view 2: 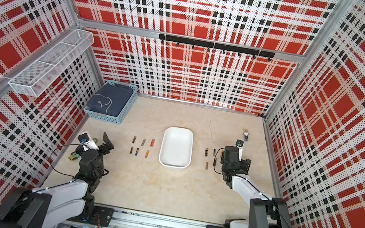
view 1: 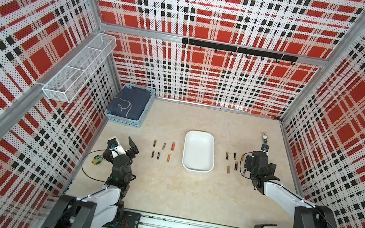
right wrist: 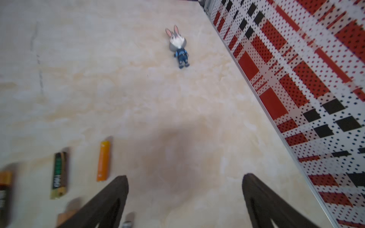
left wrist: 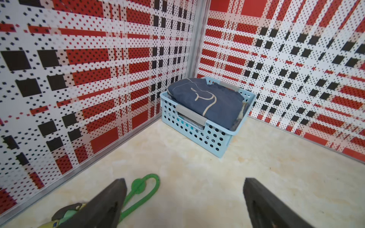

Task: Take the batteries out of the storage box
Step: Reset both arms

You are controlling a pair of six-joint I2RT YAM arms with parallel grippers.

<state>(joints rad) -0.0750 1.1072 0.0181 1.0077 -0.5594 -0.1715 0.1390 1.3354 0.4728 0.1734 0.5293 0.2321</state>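
The storage box (view 1: 198, 153) sits at the centre of the tabletop (view 1: 175, 189), with batteries (view 1: 173, 146) lying in groups on both sides. The fingers of the left gripper (left wrist: 184, 181) and the right gripper (right wrist: 185, 176) are released and spread wide

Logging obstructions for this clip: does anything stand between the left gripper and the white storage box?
Only six batteries, lying flat in two rows between the left gripper and the storage box. Nothing taller stands there, and the box looks empty.
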